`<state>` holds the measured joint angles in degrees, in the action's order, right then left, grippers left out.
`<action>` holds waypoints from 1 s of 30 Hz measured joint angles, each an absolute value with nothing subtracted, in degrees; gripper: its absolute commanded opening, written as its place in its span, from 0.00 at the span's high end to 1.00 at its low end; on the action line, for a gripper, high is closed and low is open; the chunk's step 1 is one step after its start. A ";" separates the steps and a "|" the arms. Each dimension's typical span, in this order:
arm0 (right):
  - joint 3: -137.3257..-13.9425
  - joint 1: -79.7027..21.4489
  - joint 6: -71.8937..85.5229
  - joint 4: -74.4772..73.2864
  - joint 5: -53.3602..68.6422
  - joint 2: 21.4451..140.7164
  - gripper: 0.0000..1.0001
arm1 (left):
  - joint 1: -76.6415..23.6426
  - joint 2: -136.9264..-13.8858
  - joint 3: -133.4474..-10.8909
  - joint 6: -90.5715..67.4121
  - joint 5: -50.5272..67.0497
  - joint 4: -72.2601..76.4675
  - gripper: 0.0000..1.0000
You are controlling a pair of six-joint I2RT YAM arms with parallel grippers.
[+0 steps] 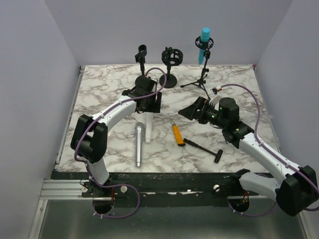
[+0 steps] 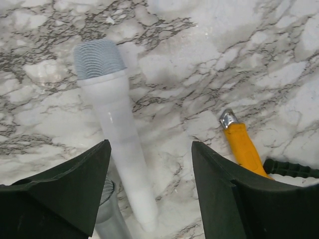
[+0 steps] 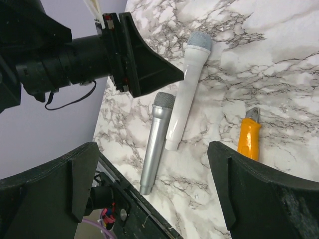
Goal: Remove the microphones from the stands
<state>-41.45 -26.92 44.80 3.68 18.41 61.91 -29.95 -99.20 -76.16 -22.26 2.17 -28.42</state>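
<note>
White microphone (image 2: 122,144) lying flat, axis near-to-far, grille (image 2: 98,59) rearward

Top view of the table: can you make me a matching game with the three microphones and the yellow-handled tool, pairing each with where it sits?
1 white microphone
2 silver microphone
3 blue microphone
4 yellow-handled tool

A upright on the tripod stand
B lying centred under the left claw
C lying furthest left of the four
D lying beside a black tool

Pairs: 1-B, 2-C, 3-A, 4-D
</note>
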 measured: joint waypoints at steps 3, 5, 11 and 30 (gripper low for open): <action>-41.39 -26.94 44.47 3.22 18.35 61.87 0.00 | -28.80 -101.21 -78.28 -22.35 0.30 -30.30 0.32; -41.08 -26.94 44.47 3.18 18.24 61.41 0.00 | -28.25 -102.52 -79.29 -22.57 -0.73 -31.18 0.32; -40.18 -26.94 44.25 2.37 17.12 58.92 0.00 | -27.81 -106.34 -80.75 -23.27 -1.28 -32.84 0.34; -39.94 -26.94 43.59 -1.93 15.03 56.90 0.00 | -27.88 -112.55 -82.83 -23.99 -1.26 -32.84 0.78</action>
